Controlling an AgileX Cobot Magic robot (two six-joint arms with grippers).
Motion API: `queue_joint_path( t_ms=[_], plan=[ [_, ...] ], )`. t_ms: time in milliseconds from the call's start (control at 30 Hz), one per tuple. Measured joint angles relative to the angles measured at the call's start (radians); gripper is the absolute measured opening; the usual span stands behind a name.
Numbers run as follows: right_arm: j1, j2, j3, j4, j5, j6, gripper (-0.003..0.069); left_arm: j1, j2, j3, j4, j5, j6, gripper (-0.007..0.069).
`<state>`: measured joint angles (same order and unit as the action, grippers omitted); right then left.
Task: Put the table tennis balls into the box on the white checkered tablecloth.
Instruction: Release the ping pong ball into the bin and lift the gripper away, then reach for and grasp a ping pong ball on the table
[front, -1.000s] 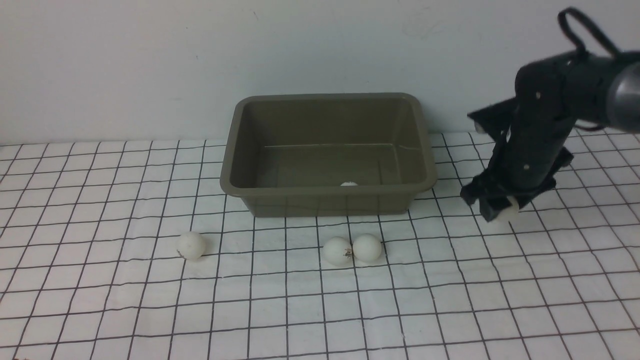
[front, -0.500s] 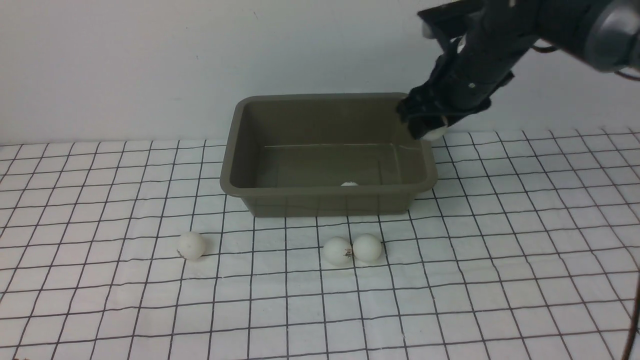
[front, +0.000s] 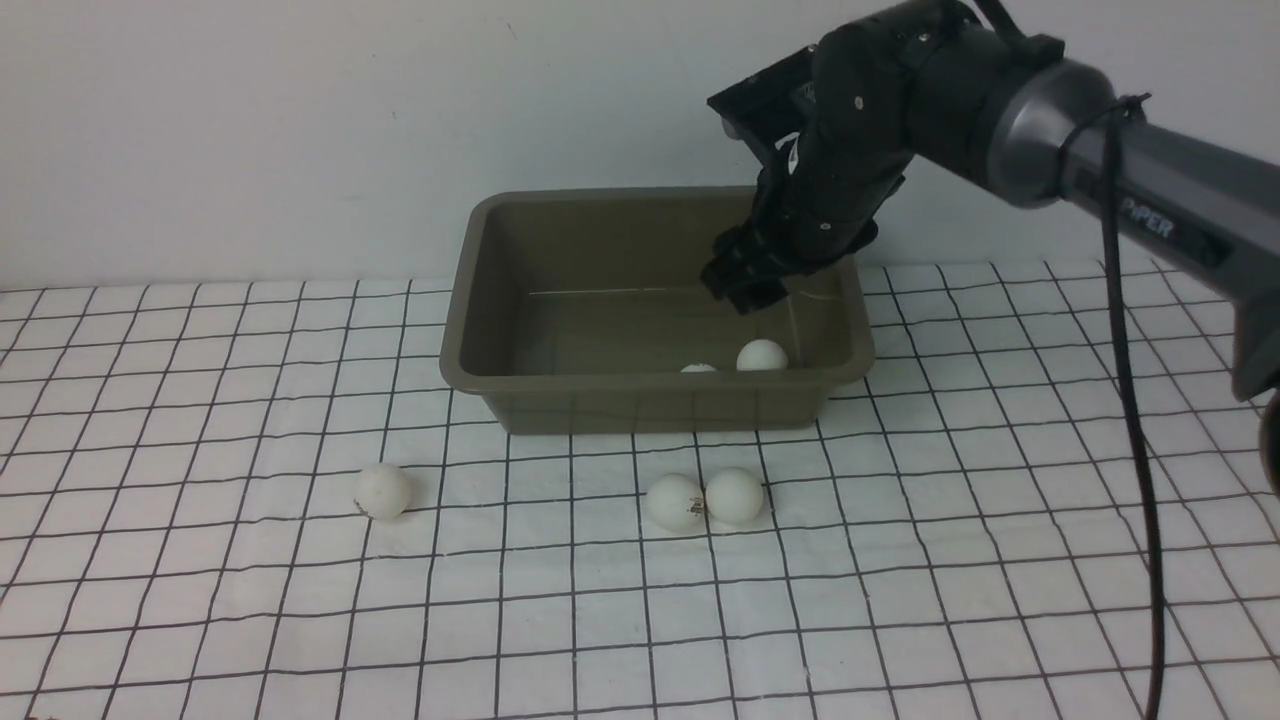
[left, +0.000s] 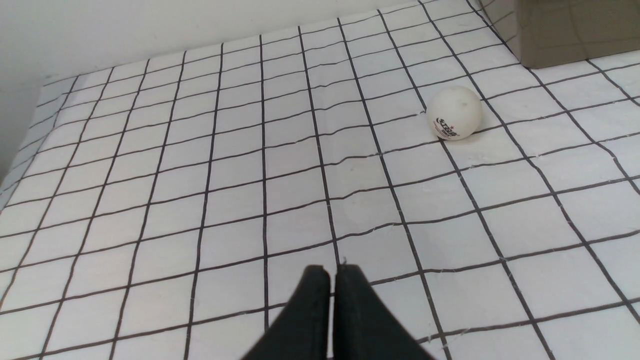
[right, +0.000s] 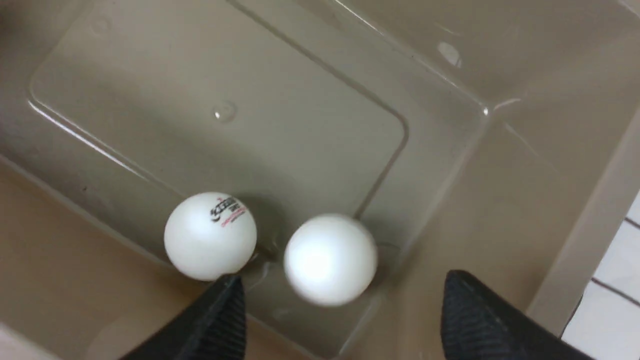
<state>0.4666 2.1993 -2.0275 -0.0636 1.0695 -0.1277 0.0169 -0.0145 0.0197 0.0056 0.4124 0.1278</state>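
Note:
The olive-grey box (front: 480, 300) stands at the back of the white checkered tablecloth (front: 1000, 560). My right gripper (front: 745, 285) hangs over the box's right half, open and empty. Two table tennis balls lie inside, one free below the fingers (front: 762, 355) and one behind the front wall (front: 698, 368). In the right wrist view the blurred ball (right: 330, 257) and a logo ball (right: 210, 235) lie beneath the spread right gripper (right: 341, 280). On the cloth rest a touching pair (front: 675, 501) (front: 735, 495) and a lone ball (front: 382, 491). The left gripper (left: 332, 270) is shut, low over the cloth, well short of that lone ball (left: 454, 113).
A plain pale wall (front: 250, 130) rises right behind the box. The right arm's black cable (front: 1135, 400) hangs down over the cloth's right side. A corner of the box (left: 565, 30) shows in the left wrist view.
The right arm rose from the cloth right of the box with a ball and swung over the box. Its jaws have opened and the ball now lies inside.

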Motion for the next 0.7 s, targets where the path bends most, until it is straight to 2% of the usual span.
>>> queue_joint_path(
  t_ms=[200, 300, 467, 567, 700],
  plan=[
    [0.000, 0.000, -0.075, 0.030, 0.151, 0.003, 0.0491, 0.000, 0.000, 0.000, 0.000, 0.000, 0.000, -0.0004],
    [0.000, -0.008, -0.132, 0.057, 0.170, 0.005, 0.0493, 0.000, 0.000, 0.000, 0.000, 0.000, 0.000, -0.0004],
    [0.000, -0.060, -0.146, 0.175, 0.182, 0.005, 0.0494, 0.000, 0.000, 0.000, 0.000, 0.000, 0.000, -0.0004],
    [0.000, -0.125, -0.106, 0.264, 0.183, 0.006, 0.0494, 0.000, 0.000, 0.000, 0.000, 0.000, 0.000, -0.0004],
    [0.008, -0.223, 0.018, 0.267, 0.183, 0.001, 0.0494, 0.000, 0.000, 0.000, 0.000, 0.000, 0.000, -0.0004]
  ],
)
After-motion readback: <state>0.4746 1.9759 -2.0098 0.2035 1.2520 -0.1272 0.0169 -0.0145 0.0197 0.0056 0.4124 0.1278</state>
